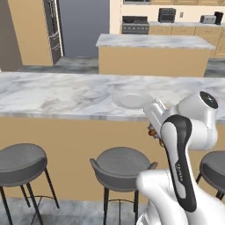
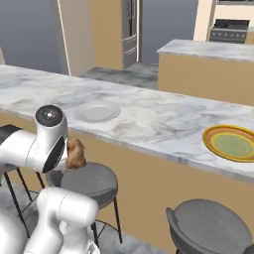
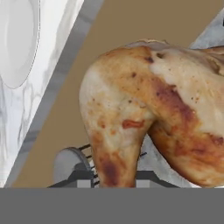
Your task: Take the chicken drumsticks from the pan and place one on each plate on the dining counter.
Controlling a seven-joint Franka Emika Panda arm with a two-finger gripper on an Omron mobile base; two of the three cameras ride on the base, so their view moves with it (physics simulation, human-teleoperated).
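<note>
The robot's gripper [image 2: 74, 155] is holding a chicken drumstick [image 3: 144, 113]. In the hand view the drumstick sits right in front of the camera, big and brown. The finger tips show on both sides of the meat, and the jaws look clamped on it, since the drumstick hangs in the air with nothing under it. In the right base view the chicken is just below the edge of the dining counter [image 2: 149, 124], above a grey stool [image 2: 89, 181].

Two plates are on the counter. The white plate [image 2: 97, 112] is close to the gripper, and it has no food on it. The yellow plate [image 2: 232, 143] is well apart from it, farther along the counter, and it has no food on it either.

So the job looks only partly done. One drumstick is picked up but not yet put down. It probably goes up and onto the white plate next. Then the other drumstick needs to go on the yellow plate.
</note>
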